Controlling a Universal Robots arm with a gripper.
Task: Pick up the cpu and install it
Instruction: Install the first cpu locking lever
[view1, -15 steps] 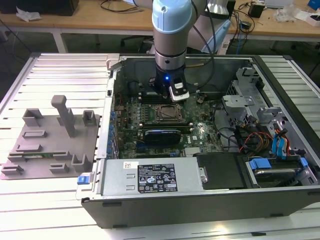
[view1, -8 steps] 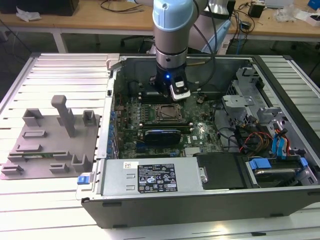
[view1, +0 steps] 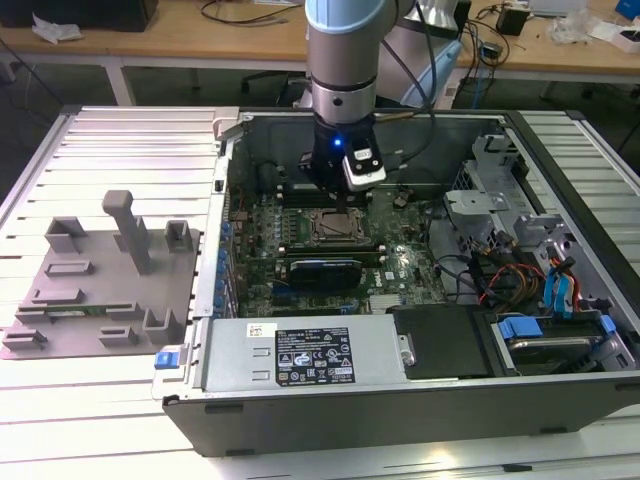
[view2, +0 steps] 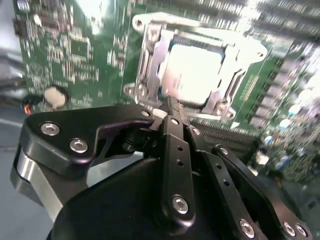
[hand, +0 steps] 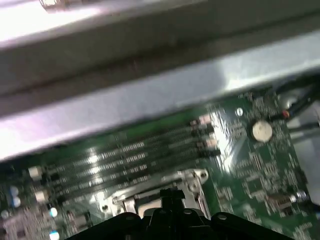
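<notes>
The cpu (view2: 192, 70), a pale silver square chip, lies flat inside the metal socket frame (view2: 150, 55) on the green motherboard (view1: 400, 265). In the exterior view the cpu (view1: 335, 226) sits in the middle of the open computer case, directly under the arm. My gripper (view1: 341, 206) hangs just above the socket's edge. In the second wrist view the black fingers (view2: 172, 125) are pressed together into one narrow tip, and the gripper (view2: 170, 102) ends at the cpu's near rim with nothing held. The first wrist view shows the gripper (hand: 172, 194) over the same socket.
The case walls (view1: 225, 170) surround the board. A black expansion card (view1: 322, 270) lies beside the socket, memory slots (hand: 125, 155) on its other side. A power supply (view1: 300, 355) and drive bay with cables (view1: 520, 275) fill the front. A grey fixture plate (view1: 100, 290) stands at the exterior view's left.
</notes>
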